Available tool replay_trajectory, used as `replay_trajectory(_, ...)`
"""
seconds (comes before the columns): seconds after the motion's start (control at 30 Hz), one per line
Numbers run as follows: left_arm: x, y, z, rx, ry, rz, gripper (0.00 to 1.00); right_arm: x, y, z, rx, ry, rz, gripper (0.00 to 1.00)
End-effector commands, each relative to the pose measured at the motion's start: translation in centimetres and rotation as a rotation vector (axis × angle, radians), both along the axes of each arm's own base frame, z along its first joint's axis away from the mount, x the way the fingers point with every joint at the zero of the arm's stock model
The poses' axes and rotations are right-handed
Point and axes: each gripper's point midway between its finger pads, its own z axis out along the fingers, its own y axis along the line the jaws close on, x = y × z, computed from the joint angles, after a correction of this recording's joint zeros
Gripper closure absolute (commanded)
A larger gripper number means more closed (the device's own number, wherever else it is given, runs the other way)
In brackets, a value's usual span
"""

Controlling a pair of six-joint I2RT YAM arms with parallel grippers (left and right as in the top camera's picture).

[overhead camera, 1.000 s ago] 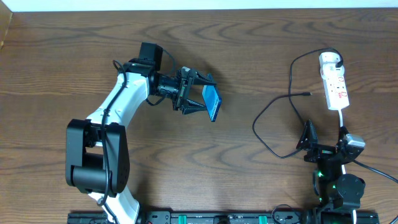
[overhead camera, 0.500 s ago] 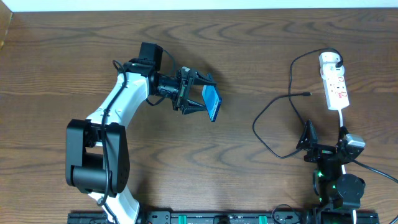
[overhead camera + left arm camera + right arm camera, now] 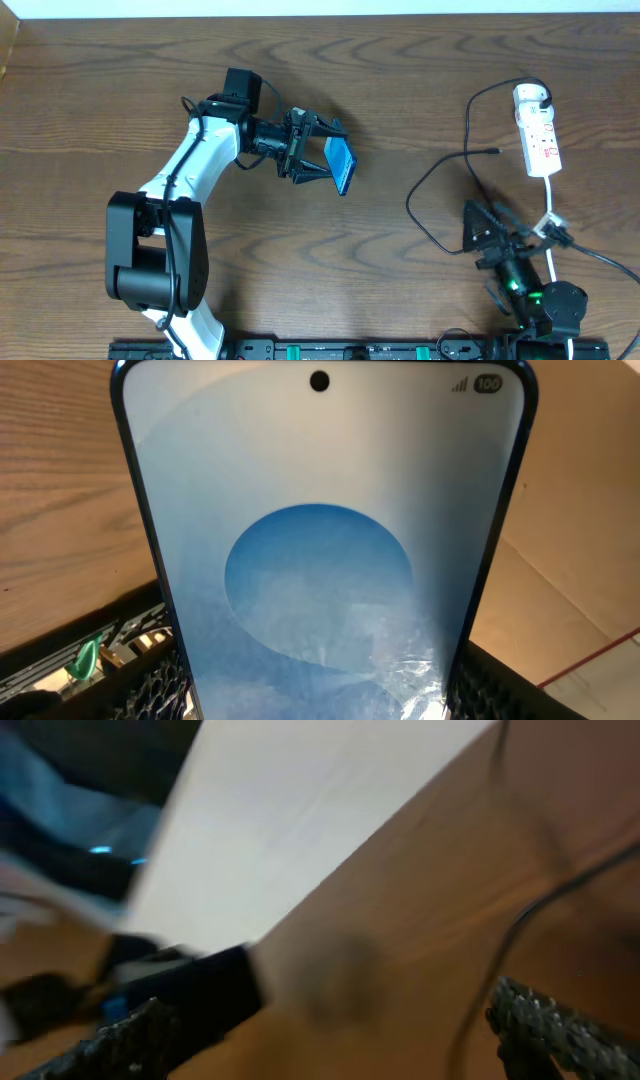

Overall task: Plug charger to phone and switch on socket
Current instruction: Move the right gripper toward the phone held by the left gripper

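Observation:
The phone (image 3: pixel 343 167) is held up off the table, tilted, its blue screen filling the left wrist view (image 3: pixel 320 550). My left gripper (image 3: pixel 322 150) is shut on its two long edges, a finger (image 3: pixel 150 680) on either side. The socket (image 3: pixel 541 143) lies at the far right with the charger's white plug head (image 3: pixel 530 97) in its far end. The charger cable (image 3: pixel 430 190) loops left across the table, and its connector tip (image 3: pixel 495 152) lies free. My right gripper (image 3: pixel 490 232) stands open by the cable loop; its wrist view is blurred, with nothing between the fingers (image 3: pixel 560 1030).
The socket's white cord (image 3: pixel 552 205) runs down past my right arm. The table's far edge (image 3: pixel 320 14) is at the top. The left arm's base (image 3: pixel 244 351) stands at the lower left.
The right arm has swung and its gripper has shifted left, toward the cable loop. The left arm and the phone have stayed still.

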Motion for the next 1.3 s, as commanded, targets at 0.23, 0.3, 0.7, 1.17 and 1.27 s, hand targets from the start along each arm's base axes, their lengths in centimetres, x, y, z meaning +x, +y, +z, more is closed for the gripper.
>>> replay_trajectory(0.23, 0.4, 0.3, 1.3, 0.022, -0.039, 0.020, 0.42, -0.6, 1.4, 1.8, -0.062, -0.091, 0.084, 0.01)
replay_trajectory(0.3, 0.4, 0.3, 1.3, 0.023, -0.039, 0.020, 0.42, -0.7, 1.4, 2.7, -0.079, -0.104, 0.083, 0.01)
replay_trajectory(0.7, 0.5, 0.4, 0.9, 0.048, -0.043, 0.028, 0.42, 0.8, 1.4, 9.5, -0.236, 0.016, 0.113, 0.01)
replay_trajectory(1.17, 0.5, 0.4, 0.9, 0.048, -0.043, 0.028, 0.42, 3.9, 8.3, 10.5, -0.373, 0.237, 0.216, 0.01)
replay_trajectory(1.27, 0.5, 0.4, 0.9, 0.048, -0.043, 0.028, 0.42, 4.2, 11.1, 9.3, -0.431, 0.277, 0.249, 0.01)
